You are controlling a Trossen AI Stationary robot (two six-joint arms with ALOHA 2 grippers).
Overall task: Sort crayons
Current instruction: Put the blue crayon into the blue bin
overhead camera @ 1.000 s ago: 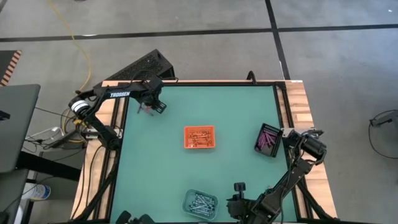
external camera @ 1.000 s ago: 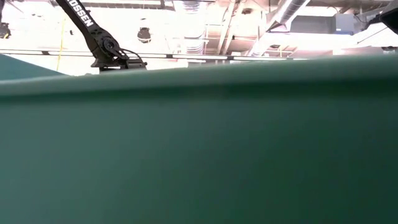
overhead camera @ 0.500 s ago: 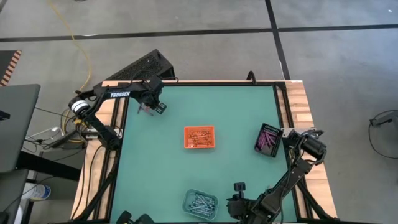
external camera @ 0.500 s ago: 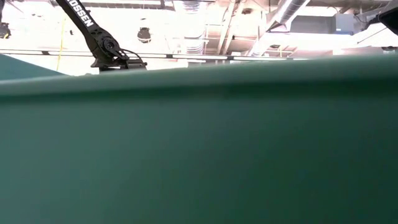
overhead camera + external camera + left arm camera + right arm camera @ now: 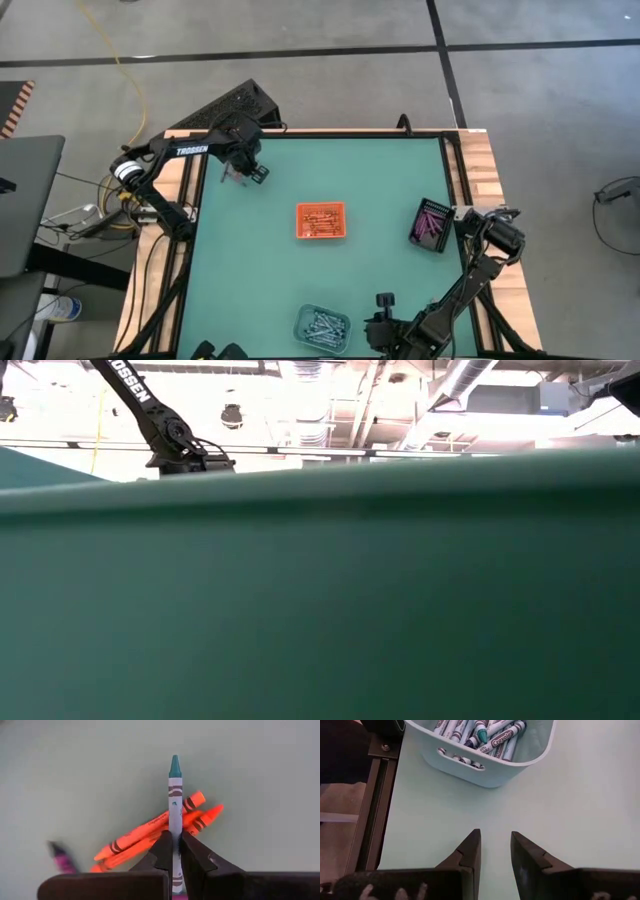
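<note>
Near the far left corner of the green table [image 5: 270, 260], the left gripper [image 5: 175, 851] is clenched on a teal crayon [image 5: 174, 807], its fingers [image 5: 162, 851] pinching the paper-wrapped barrel about midway along. The crayon lies across three orange crayons [image 5: 150, 832], and a magenta crayon [image 5: 61, 858] lies just beside them. In the high view this little loose pile is largely hidden under the gripper [image 5: 243, 168].

By my judgement a crayon is light, stiff and brittle: wax snaps under a hard squeeze, and the round barrel can roll or twist between flat pads. A hold at the middle, square across the wrapper, looks best, since the paper should give more friction than the bare tip.

At the table's centre sits the orange tray [image 5: 320, 221] with orange crayons in it. At the near edge stands the teal tray [image 5: 321, 325], filled with blue-grey crayons [image 5: 485, 732]. The right gripper [image 5: 495, 851] hovers just right of it, jaws apart and holding nothing. Against the right edge lies the black tray [image 5: 431, 224], holding purple-magenta crayons [image 5: 430, 221].

The table top is smooth matte green, framed by dark rails with wooden strips outside. Around it lies grey concrete floor [image 5: 330, 25] with dark lines and a yellow cable [image 5: 120, 65]; the low view shows pipework under a bright ceiling [image 5: 400, 390].
</note>
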